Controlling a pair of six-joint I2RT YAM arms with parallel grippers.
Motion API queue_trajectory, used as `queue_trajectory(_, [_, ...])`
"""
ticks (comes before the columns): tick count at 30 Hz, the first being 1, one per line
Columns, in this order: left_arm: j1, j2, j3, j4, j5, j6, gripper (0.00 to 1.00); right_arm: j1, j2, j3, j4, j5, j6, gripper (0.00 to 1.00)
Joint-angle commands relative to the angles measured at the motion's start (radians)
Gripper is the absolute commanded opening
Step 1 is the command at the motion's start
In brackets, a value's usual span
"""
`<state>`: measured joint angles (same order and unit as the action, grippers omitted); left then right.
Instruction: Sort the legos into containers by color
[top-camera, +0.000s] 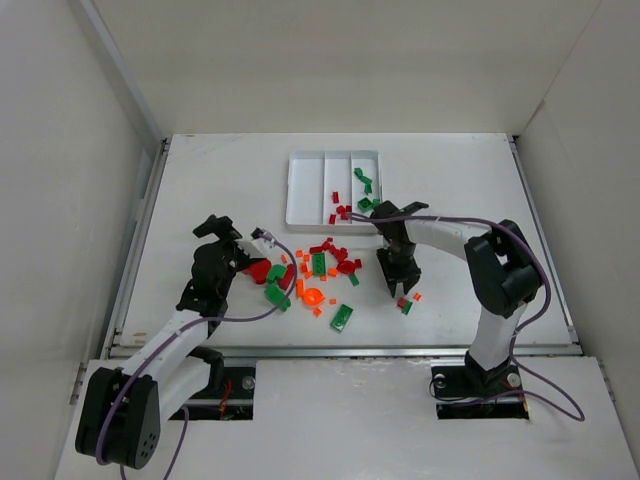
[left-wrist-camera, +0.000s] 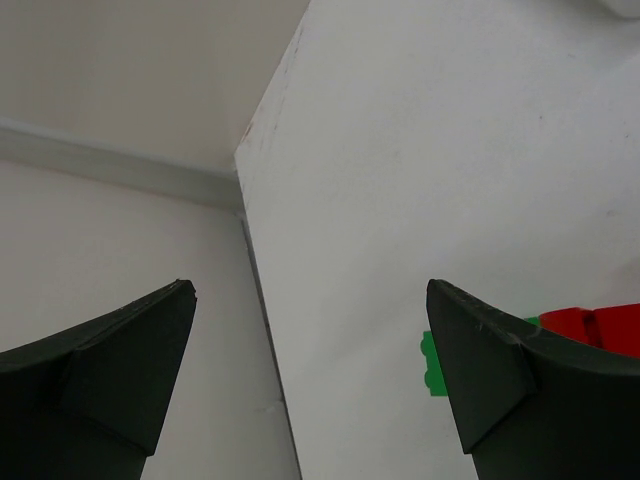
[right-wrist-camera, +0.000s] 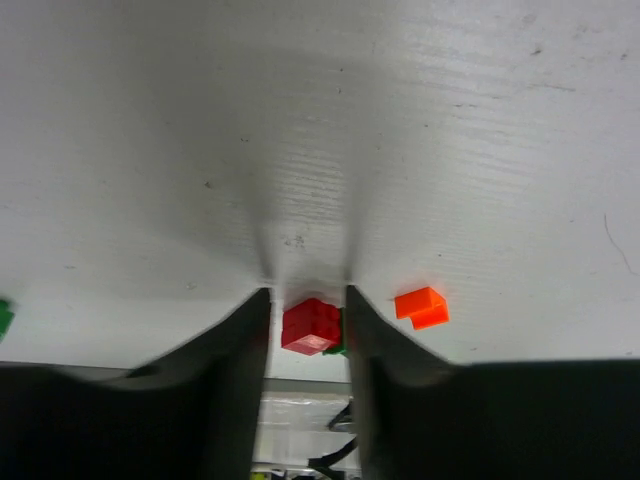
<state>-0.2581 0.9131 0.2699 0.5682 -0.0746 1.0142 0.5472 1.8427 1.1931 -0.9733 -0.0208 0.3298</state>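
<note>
Right hand (right-wrist-camera: 308, 292): pointed down at the counter (top-camera: 450, 180), fingertips at or just above the surface. The jaws stand narrow, one on either side of a small red brick (right-wrist-camera: 310, 327). A green piece (right-wrist-camera: 337, 347) lies against that brick on the side of the right-hand finger. Whether the fingers actually press on the brick cannot be told. An orange brick (right-wrist-camera: 422, 306) lies just beside the hand, outside the jaws and apart from them. In the overhead view this hand sits to the right of the main scatter, near the front of the counter.

Left hand (left-wrist-camera: 310, 300): jaws fully apart, nothing between them. A green lego (left-wrist-camera: 432, 365) and a red lego (left-wrist-camera: 590, 325) show partly behind one finger.

Loose legos (top-camera: 320, 265): red, green and orange pieces scattered on the middle of the counter, between the two hands.

White tray (top-camera: 300, 190): stands at the back of the counter, beyond the scatter. Its middle compartment holds a few red pieces (top-camera: 335, 197). Its right compartment holds several green pieces (top-camera: 366, 187).
</note>
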Motion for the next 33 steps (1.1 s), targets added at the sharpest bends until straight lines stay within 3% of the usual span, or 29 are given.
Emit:
queue_trajectory(1, [0.005,-0.023,-0.02,0.062,-0.056,0.078,1.0,0.005,-0.031,0.04,-0.045,0.032,-0.017,0.46])
queue_trajectory(2, [0.005,-0.023,-0.02,0.053,-0.056,0.067,1.0,0.005,-0.031,0.04,-0.056,0.032,-0.026,0.53])
queue_trajectory(3, [0.005,-0.023,-0.02,0.053,-0.056,0.067,1.0,0.005,-0.043,0.04,-0.056,0.032,-0.035,0.55])
queue_trajectory(9, [0.005,-0.023,-0.02,0.053,-0.065,0.067,1.0,0.016,-0.043,0.007,-0.056,-0.008,-0.054,0.55])
queue_trajectory(18, [0.005,-0.033,0.042,-0.06,-0.056,-0.181,1.0,0.043,-0.007,-0.023,-0.056,-0.002,-0.034,0.55])
queue_trajectory(26, [0.005,-0.042,0.051,-0.097,-0.036,-0.224,1.0,0.043,-0.007,-0.041,-0.077,0.03,-0.025,0.55])
queue_trajectory(29, [0.005,-0.042,0.051,-0.097,-0.027,-0.224,1.0,0.043,-0.007,-0.041,-0.068,0.039,-0.015,0.47])
queue_trajectory(33, [0.005,-0.042,0.051,-0.097,-0.027,-0.224,1.0,0.043,-0.007,-0.02,-0.059,0.048,-0.015,0.28])
